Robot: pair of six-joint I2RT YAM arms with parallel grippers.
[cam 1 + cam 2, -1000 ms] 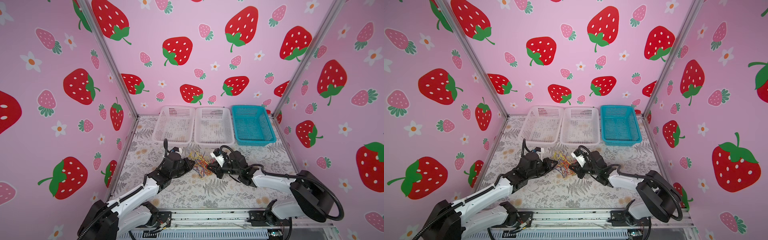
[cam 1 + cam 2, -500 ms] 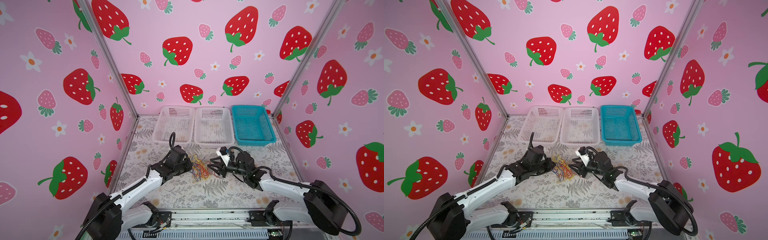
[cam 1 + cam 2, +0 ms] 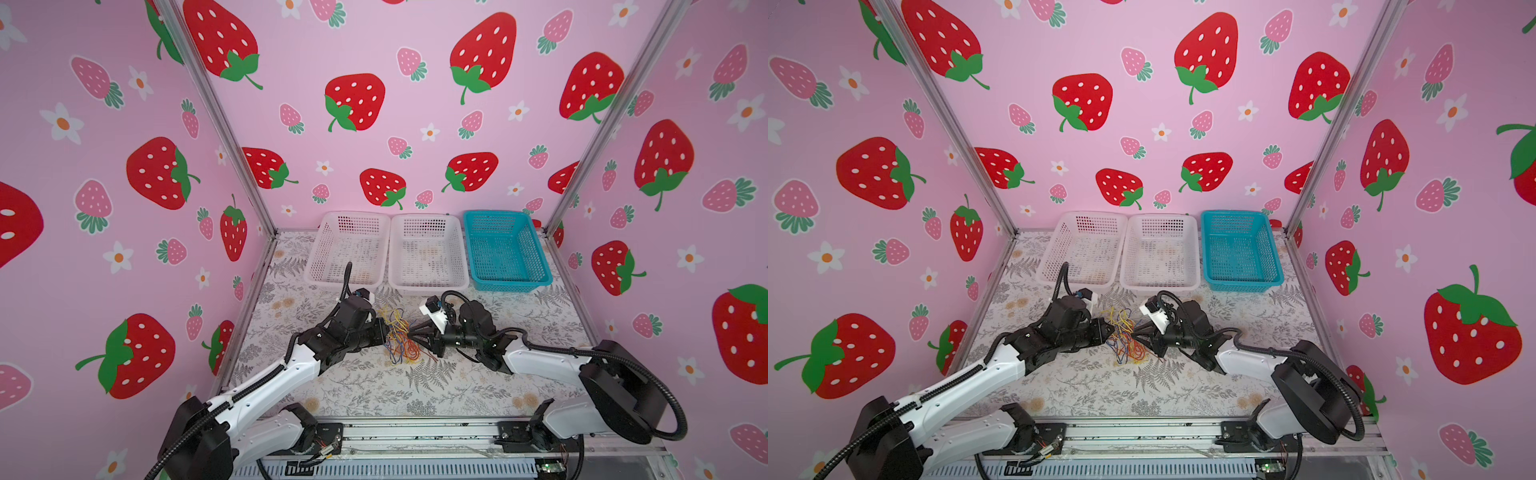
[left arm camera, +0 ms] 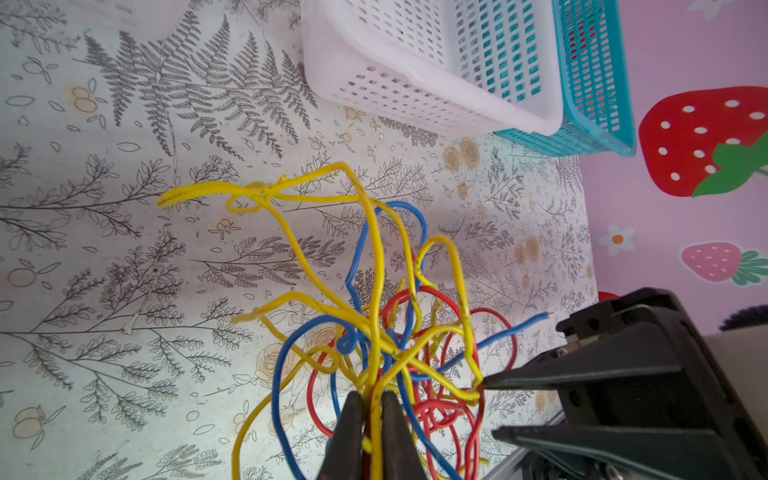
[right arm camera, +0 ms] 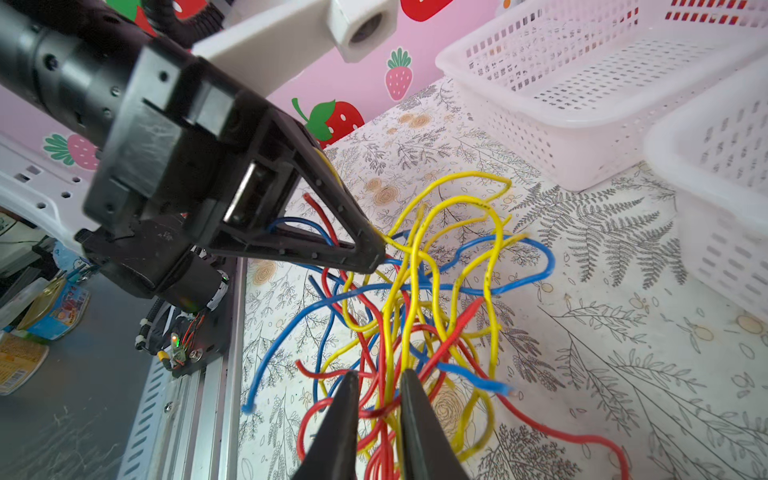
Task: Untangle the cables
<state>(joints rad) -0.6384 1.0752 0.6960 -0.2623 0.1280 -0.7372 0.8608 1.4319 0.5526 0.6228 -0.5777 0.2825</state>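
Just before the middle basket [image 3: 430, 286], clamps yellow strands of the cables [image 3: 399, 338] in the left gripper [image 4: 371, 395], straddles others with the right gripper [image 5: 376, 378], grip uncertain; package [image 5: 58, 307] print too blurred to read.

In both top views the cables [image 3: 400, 340] [image 3: 1124, 338] are too small to follow strand by strand. In the left wrist view the left claw [image 4: 371, 399] is cut off at the edge just behind its fingertips, and so are the strands pinched there. Whether the right claw [image 5: 379, 376] pinches the strands between its fingers cannot be told; its body is cut off too.
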